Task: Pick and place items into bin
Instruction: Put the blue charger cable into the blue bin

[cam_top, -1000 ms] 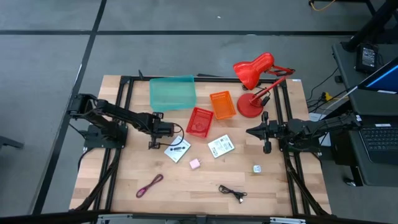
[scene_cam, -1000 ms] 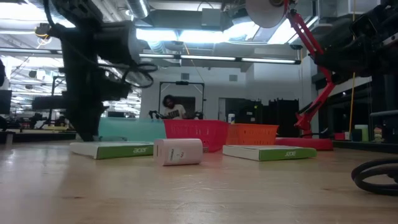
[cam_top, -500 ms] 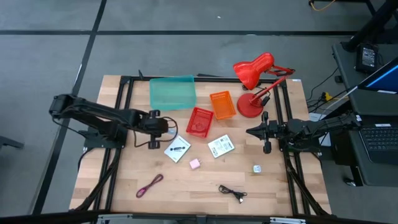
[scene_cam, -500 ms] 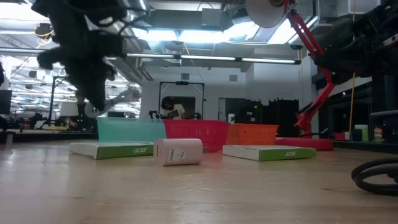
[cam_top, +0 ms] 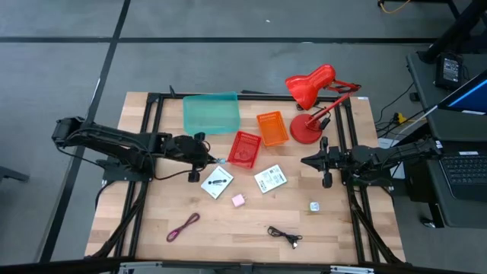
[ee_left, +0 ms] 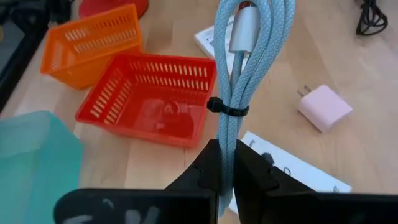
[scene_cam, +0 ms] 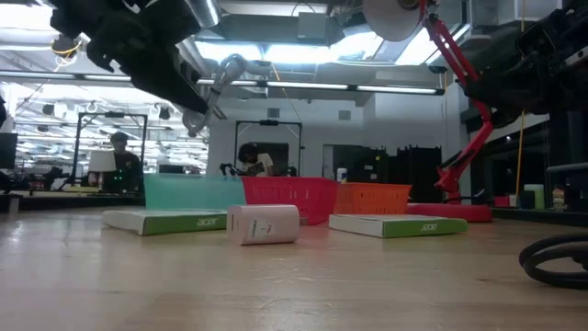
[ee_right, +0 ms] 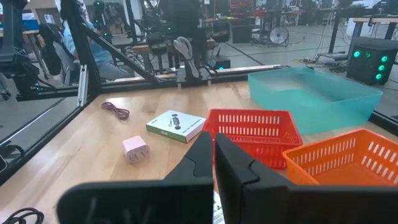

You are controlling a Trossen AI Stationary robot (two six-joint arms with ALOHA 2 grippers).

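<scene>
My left gripper (cam_top: pixel 208 158) is shut on a blue-grey cable bundle (ee_left: pixel 239 68) bound by a black tie. It hangs above the table, just left of the red basket (cam_top: pixel 245 148). In the low view the cable (scene_cam: pixel 223 79) slants up out of the gripper. Two white packets (cam_top: pixel 218 182) (cam_top: pixel 269 178), a pink cube (cam_top: pixel 238 200), a tiny pale cube (cam_top: pixel 314 206), a maroon cable (cam_top: pixel 183 226) and a black cable (cam_top: pixel 284 236) lie flat on the wood. The teal bin (cam_top: pixel 211 113) stands at the far edge. My right gripper (cam_top: pixel 304 160) waits shut at the right. My left gripper pinches one end of the cable bundle (ee_left: pixel 225 163) between its two fingers. The strands run along the fingers and stick out past their tips. The fingers come from the table's left, slanting down. The bundle is lifted clear of the table.
An orange basket (cam_top: pixel 272 128) stands beside the red one. A red desk lamp (cam_top: pixel 312 99) is at the far right corner. Black frame rails (cam_top: pixel 152 114) run along the table's left and right sides. People show in the room beyond.
My left gripper has risen from the table near the left packet and tipped from pointing steeply down to slanting toward the red basket. It stays shut, and the blue-grey cable has come up with it, lifted clear.
</scene>
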